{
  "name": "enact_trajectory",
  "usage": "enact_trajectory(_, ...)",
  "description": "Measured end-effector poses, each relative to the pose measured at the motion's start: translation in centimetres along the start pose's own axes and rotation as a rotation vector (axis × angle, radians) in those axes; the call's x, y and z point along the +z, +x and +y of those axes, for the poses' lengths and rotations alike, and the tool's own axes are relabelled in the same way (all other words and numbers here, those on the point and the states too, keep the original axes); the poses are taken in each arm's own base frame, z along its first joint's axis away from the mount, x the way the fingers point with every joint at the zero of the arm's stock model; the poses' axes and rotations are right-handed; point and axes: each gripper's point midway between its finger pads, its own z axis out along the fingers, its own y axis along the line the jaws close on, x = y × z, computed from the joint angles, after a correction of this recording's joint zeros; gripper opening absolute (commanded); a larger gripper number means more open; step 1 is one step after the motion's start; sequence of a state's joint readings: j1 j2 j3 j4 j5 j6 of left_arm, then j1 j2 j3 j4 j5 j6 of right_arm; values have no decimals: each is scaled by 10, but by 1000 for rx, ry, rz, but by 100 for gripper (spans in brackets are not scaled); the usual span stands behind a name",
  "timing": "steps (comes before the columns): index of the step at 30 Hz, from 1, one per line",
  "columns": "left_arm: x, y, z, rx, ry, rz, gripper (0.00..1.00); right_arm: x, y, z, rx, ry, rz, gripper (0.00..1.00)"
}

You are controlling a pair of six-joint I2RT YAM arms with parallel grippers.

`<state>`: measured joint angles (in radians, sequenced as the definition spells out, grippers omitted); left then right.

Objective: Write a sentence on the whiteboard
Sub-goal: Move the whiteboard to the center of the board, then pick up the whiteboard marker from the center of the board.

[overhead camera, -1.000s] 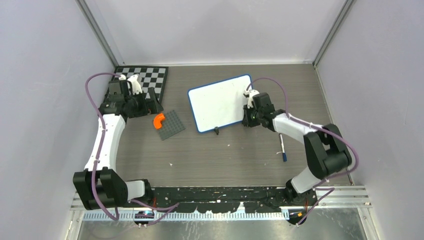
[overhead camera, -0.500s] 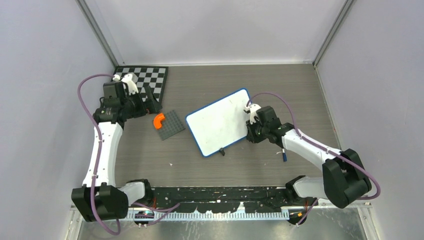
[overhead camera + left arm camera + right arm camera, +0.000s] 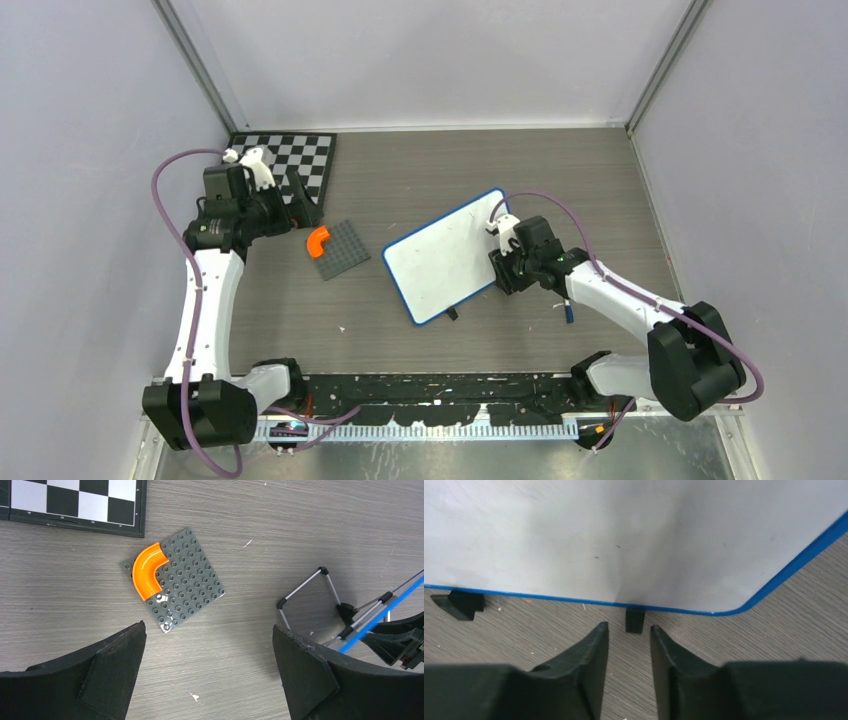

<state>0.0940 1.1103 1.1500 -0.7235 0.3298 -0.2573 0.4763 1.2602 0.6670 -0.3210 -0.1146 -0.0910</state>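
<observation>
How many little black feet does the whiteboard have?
2. One foot sits under the whiteboard's blue edge at the left of the right wrist view; the other foot is under the same edge near the middle.

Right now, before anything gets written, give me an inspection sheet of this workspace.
Surface: wood-grain table, a few white flecks.
Job's things: whiteboard, face blank, no writing.
Clutter: checkerboard; grey studded plate carrying an orange curved piece; blue-tipped pen, partly hidden by the right arm.
Grippers: left gripper open, empty; right gripper open, empty, at the whiteboard's edge by a black foot.
Cables: purple cable looped along each arm.
Surroundings: plain walls on three sides.
</observation>
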Motion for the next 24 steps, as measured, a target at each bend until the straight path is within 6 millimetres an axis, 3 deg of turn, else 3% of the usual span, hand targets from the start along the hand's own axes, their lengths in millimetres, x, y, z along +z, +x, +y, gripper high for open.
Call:
enact_trajectory(7,-1,1,-1,13,7,6,100,-15,5,1,-9,-1,29,67)
enact_trajectory(15,-1,1,-2,46,17,24,100,-67,-31,-11,-36,65,-61,71)
enact_trajectory(19,1,1,-1,50,16,30,100,-95,-34,-34,-49,131,-40,68)
enact_trajectory(24,4,3,1,47,14,41,100,-115,-3,-90,80,219,128,55)
